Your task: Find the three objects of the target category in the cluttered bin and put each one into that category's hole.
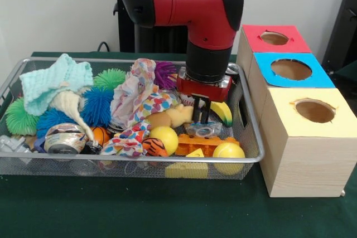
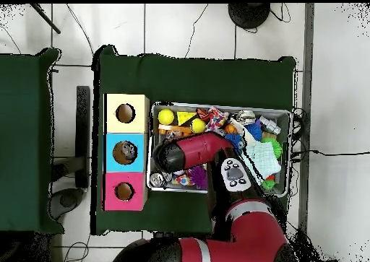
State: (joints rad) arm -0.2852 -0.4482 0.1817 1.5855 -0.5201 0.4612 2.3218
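Gripper [image 1: 201,116] lowered into the wire bin [image 1: 252,132] near its box-side edge, just above a clear plastic piece [image 1: 202,131] on an orange block [image 1: 203,144]. Fingers close together; cannot tell whether anything is grasped. Target category unclear; boxes [image 1: 304,137] sit beside the bin.

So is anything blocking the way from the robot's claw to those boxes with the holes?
Only the bin's wire side wall stands between the gripper, low among the toys, and the wooden boxes. The red, blue and yellow holes look uncovered.
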